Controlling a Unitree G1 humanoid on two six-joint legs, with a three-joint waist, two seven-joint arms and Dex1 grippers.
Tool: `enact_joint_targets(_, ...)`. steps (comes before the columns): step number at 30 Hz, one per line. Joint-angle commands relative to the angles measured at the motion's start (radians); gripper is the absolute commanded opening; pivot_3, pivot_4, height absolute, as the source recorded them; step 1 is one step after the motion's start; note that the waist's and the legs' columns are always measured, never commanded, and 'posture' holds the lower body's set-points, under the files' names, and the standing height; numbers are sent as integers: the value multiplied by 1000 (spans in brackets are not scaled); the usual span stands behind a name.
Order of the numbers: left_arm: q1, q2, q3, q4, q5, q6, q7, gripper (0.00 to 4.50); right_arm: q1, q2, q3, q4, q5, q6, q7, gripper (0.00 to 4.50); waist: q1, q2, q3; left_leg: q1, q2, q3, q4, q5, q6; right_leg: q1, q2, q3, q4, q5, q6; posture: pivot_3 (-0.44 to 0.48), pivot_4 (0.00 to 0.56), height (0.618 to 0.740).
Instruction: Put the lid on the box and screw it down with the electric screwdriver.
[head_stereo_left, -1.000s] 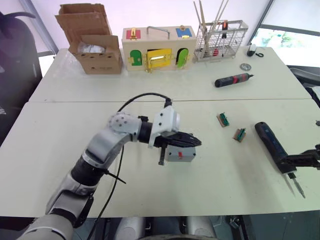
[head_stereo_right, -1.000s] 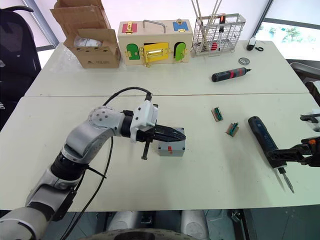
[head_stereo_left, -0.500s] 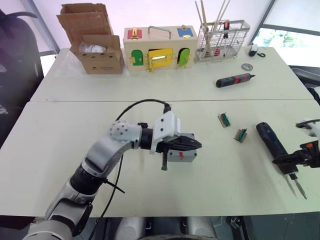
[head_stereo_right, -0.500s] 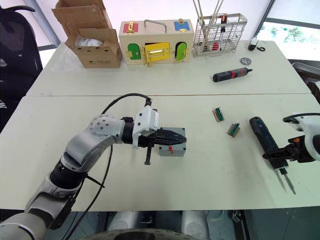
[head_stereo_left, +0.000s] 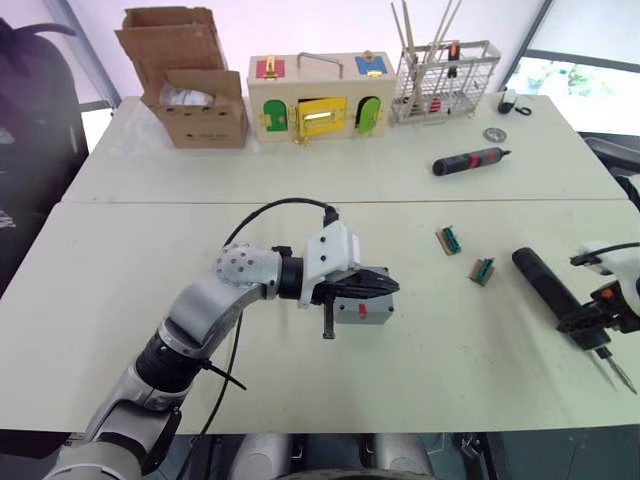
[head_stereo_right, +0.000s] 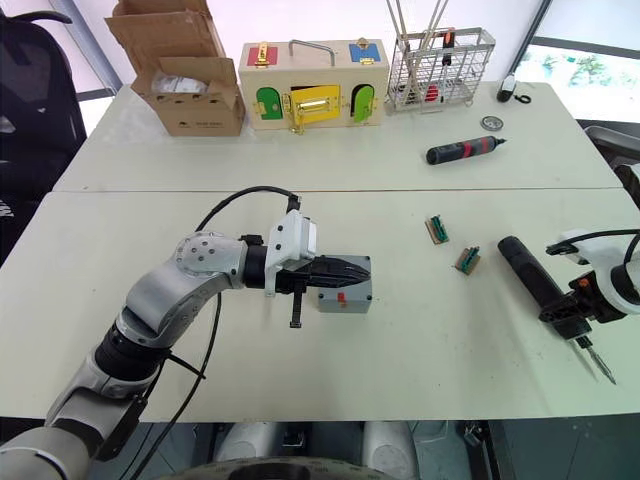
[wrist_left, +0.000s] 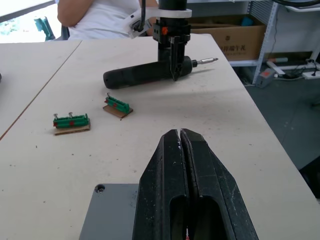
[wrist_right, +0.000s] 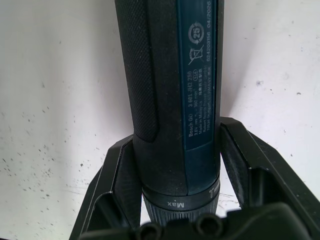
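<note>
The grey box (head_stereo_left: 362, 312), with a red mark on its near side, stands mid-table. The grey lid (wrist_left: 107, 210) lies on top of it, one screw hole showing at a corner. My left gripper (head_stereo_left: 392, 287) is shut and is held level above the lid, fingertips pointing right. The black electric screwdriver (head_stereo_left: 543, 284) lies on the table at the right, bit toward the front edge. My right gripper (head_stereo_left: 598, 320) comes down over its front end. In the right wrist view both fingers (wrist_right: 116, 170) sit against the sides of the barrel (wrist_right: 170, 100).
Two small green terminal blocks (head_stereo_left: 447, 240) (head_stereo_left: 482, 270) lie between box and screwdriver. A black-and-red screwdriver (head_stereo_left: 468, 160), a wire rack (head_stereo_left: 442, 78), a wooden box with coloured doors (head_stereo_left: 318, 98) and a cardboard box (head_stereo_left: 190, 95) stand at the back. A person (wrist_left: 100, 20) is beyond the right table edge.
My right gripper has swung from beside the screwdriver to straddling its front end, and the bit has shifted slightly right. The left gripper stays above the lid.
</note>
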Motion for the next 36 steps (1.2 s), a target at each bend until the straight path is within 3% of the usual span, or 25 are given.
enact_joint_targets(1,-8,-8,12,-30,0,-19,6,0,52,3,23,-3,-20,-4,38,1939,1,0,0,0,0,0,0,0,0,0,0,0,0,0,0,0,150,694)
enact_joint_targets(12,-24,-13,-5,48,30,-64,-19,0,42,26,-51,27,-50,-21,54,1939,21,-1,-1,1,0,0,2,0,-1,2,0,0,0,0,0,0,150,694)
enact_joint_targets(16,-28,-9,11,92,35,-87,-37,0,-68,22,-141,32,20,111,77,1939,18,1,0,1,0,0,2,0,-1,1,0,0,0,0,0,0,150,694)
enact_joint_targets(19,-40,-9,31,135,29,-100,-53,0,-116,-25,-217,-30,88,218,90,1939,15,11,1,0,0,1,1,0,-1,-1,0,0,1,0,0,0,150,694)
enact_joint_targets(24,-77,2,49,235,42,-147,-97,0,-187,-22,-485,-139,226,555,2,1939,23,17,4,-1,0,0,0,1,-1,-3,0,0,1,0,0,0,150,694)
enact_joint_targets(29,-130,9,70,333,46,-180,-146,0,-299,207,-957,-175,410,674,-271,1939,21,15,4,-2,0,0,0,1,-1,-3,-1,0,1,0,0,0,150,694)
enact_joint_targets(32,-166,13,87,362,26,-163,-180,0,-325,561,-1261,-558,476,674,-525,1939,16,14,4,-2,0,1,-1,1,-2,-3,0,1,1,1,0,0,150,694)
enact_joint_targets(34,-184,20,97,374,14,-149,-203,0,-295,798,-1333,-846,563,674,-637,1939,19,15,4,-2,0,0,-3,2,-4,-5,1,1,3,1,0,0,150,694)
enact_joint_targets(36,-193,31,96,373,7,-124,-223,0,-275,1017,-1335,-1098,533,658,-745,1939,19,15,4,-3,1,-1,-5,3,-5,-8,1,0,6,1,0,0,150,694)
